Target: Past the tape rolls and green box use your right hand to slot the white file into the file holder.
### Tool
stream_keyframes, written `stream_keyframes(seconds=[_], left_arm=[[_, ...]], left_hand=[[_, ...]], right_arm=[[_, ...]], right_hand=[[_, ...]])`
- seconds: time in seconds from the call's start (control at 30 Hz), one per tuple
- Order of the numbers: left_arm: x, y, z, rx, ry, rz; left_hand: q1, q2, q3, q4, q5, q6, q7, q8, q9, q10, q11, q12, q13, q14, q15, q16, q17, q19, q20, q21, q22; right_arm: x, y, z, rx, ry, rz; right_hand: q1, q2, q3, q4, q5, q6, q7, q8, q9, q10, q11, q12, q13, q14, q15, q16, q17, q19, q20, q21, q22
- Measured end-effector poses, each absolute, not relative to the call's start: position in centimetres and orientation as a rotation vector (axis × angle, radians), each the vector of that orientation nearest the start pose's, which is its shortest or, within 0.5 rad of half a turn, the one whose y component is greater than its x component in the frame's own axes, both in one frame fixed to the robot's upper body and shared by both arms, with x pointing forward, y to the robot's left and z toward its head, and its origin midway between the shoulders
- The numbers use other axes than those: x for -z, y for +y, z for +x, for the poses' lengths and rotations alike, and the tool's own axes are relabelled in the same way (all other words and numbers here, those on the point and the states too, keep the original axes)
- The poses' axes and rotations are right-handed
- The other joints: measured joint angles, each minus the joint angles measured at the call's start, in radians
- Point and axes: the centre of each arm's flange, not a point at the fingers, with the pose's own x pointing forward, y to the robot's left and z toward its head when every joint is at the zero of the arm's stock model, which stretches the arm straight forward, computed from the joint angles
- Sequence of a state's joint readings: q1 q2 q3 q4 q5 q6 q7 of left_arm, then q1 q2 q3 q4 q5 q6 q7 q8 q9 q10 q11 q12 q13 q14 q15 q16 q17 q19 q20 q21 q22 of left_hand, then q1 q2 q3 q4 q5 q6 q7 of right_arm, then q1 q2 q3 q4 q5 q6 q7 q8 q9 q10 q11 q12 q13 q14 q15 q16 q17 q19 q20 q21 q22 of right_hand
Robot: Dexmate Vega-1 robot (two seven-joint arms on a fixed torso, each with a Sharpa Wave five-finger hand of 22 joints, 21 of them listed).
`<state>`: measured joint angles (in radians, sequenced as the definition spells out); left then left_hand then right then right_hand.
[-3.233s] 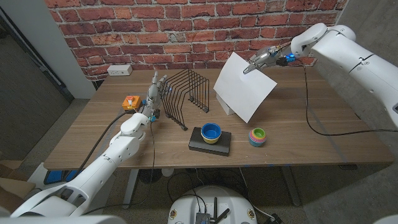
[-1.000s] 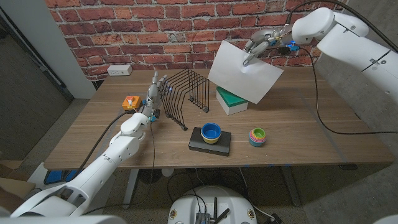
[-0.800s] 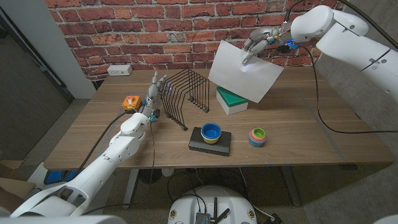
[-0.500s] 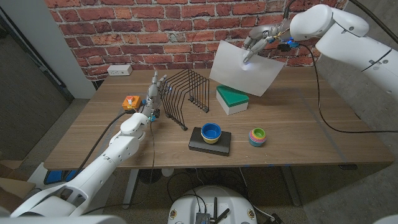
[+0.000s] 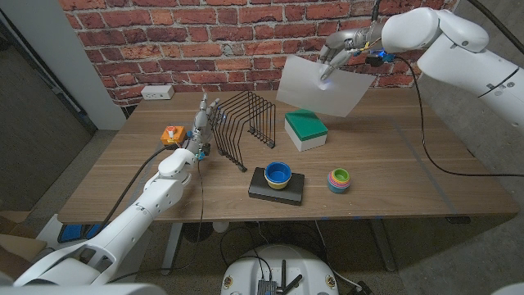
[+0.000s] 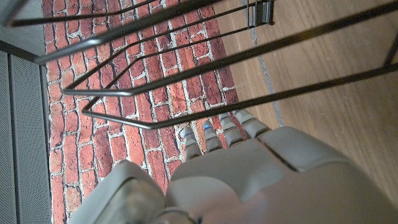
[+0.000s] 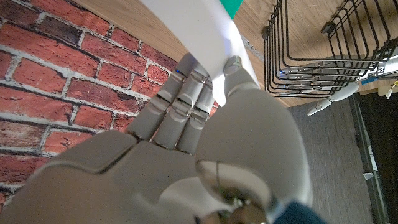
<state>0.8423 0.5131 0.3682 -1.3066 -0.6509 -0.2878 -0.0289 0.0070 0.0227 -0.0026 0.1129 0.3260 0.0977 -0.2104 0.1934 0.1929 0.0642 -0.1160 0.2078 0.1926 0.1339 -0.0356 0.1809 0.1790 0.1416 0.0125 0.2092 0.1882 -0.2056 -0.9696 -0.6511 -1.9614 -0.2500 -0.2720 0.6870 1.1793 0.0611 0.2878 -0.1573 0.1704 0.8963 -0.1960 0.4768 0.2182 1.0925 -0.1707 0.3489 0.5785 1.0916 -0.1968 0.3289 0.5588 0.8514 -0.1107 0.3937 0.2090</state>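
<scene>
The right hand (image 5: 337, 49) is raised above the far side of the table (image 5: 393, 205), in front of the brick wall (image 5: 246, 41), and it pinches the white file (image 5: 321, 86) near its upper edge. The sheet hangs in the air, tilted, above and just behind the green box (image 5: 305, 129), clear of the tabletop. The right wrist view shows the grip more closely: the thumb (image 7: 233, 68) lies on one face of the file (image 7: 193, 31) and the fingers (image 7: 180, 99) on the other, closed tight against the paper. That view also shows the file holder (image 7: 317, 43) beyond the sheet, with the left hand (image 7: 348, 90) at its side.

In the head view the file holder (image 5: 244, 124), a black wire rack, stands on the table left of the green box, well apart from the file. The left hand (image 5: 204, 123) is held level just beside the rack's left end, fingers pointing toward the brick wall and holding nothing. The left wrist view shows its fingertips (image 6: 217, 134) straight and close together under the rack's wires (image 6: 186, 81); whether they touch a wire I cannot tell.

Nearer the robot, a blue bowl (image 5: 277, 174) sits on a black box (image 5: 277, 189), and a stack of coloured tape rolls (image 5: 339, 179) lies to its right. A small orange object (image 5: 171, 134) sits left of the left hand.
</scene>
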Motion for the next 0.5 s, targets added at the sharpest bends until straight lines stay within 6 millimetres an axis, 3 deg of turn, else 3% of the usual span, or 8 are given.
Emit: stream_keyframes(seconds=[0.5], left_arm=[[2.72,29.1,65.22,0.206,-0.593,-0.041]], left_hand=[[0.0,0.0,0.0,0.0,0.0,0.0,0.0,0.0,0.0,0.0,0.0,0.0,0.0,0.0,0.0,0.0,0.0,0.0,0.0,0.0,0.0]], right_arm=[[-25.95,-20.83,49.35,-0.274,-0.686,-1.659]], right_hand=[[0.009,0.009,-0.01,0.0,-0.001,0.008,-0.001,-0.009,0.0,0.002,0.002,-0.02,0.013,0.0,0.0,-0.022,0.027,-0.014,0.007,0.035,-0.005]])
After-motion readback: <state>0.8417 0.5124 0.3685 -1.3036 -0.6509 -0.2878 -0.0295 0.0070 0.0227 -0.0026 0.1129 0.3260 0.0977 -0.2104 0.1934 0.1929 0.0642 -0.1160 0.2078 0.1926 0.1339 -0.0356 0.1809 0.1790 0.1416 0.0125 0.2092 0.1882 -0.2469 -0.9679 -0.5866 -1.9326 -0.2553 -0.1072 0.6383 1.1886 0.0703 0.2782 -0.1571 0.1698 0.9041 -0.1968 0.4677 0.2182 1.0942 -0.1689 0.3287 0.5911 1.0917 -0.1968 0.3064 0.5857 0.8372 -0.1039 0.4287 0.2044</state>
